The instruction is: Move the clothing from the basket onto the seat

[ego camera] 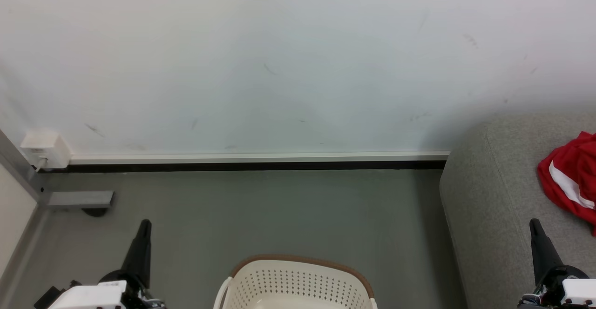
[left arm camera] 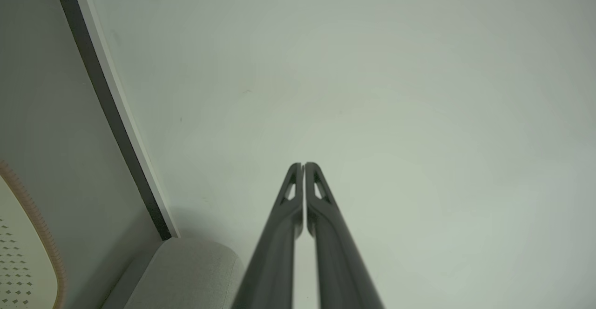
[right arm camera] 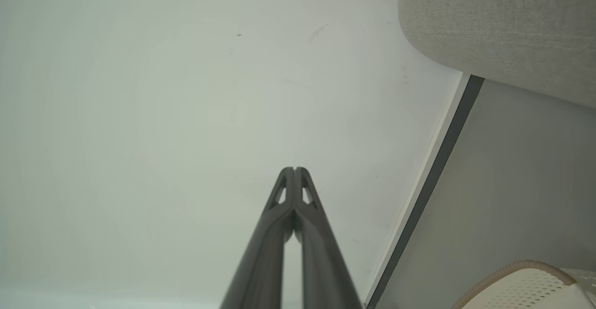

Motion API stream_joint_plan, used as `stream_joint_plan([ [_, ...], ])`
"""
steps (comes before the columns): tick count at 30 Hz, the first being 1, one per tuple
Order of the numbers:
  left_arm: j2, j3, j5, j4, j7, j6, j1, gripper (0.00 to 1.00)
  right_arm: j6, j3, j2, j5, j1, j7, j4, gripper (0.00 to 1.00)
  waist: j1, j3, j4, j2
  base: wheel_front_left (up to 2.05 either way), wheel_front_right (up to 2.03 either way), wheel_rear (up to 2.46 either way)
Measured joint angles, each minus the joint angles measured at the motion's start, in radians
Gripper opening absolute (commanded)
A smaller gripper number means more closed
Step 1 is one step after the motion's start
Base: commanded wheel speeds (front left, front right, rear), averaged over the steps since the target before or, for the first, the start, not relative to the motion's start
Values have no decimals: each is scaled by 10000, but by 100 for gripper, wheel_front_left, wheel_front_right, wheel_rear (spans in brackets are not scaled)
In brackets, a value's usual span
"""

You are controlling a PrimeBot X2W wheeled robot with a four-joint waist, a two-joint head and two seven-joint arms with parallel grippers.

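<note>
**Q:** Head view: where do the task's things lie?
**A:** The clothing (ego camera: 570, 178) lies crumpled on the seat (ego camera: 493, 197) at the right edge. The basket (ego camera: 298, 283) stands on the floor (ego camera: 279, 206) at bottom centre, well apart from the clothing.
**Q:** And the pincers?
**A:** The left gripper (ego camera: 145, 225) is at lower left and the right gripper (ego camera: 534, 225) at lower right. Each has its fingers pressed together and holds nothing.
**Q:** Left wrist view?
**A:** The fingers meet at their tips before the pale wall (left arm camera: 372, 67), gripping nothing. The basket rim is at the lower left edge and a seat corner at the bottom, left of centre.
**Q:** Right wrist view?
**A:** The fingers are closed tip to tip and empty. The seat is at upper right, the basket at lower right, and the dark skirting (right arm camera: 433, 178) runs diagonally between them.
</note>
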Motion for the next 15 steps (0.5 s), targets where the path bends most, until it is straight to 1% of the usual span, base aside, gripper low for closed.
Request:
stream_joint_plan([
  [15,0,0,0,0,0,-2,-1,0,0,-10,12,-2,0,2,0,0,0,0,0,0,0,0,0],
])
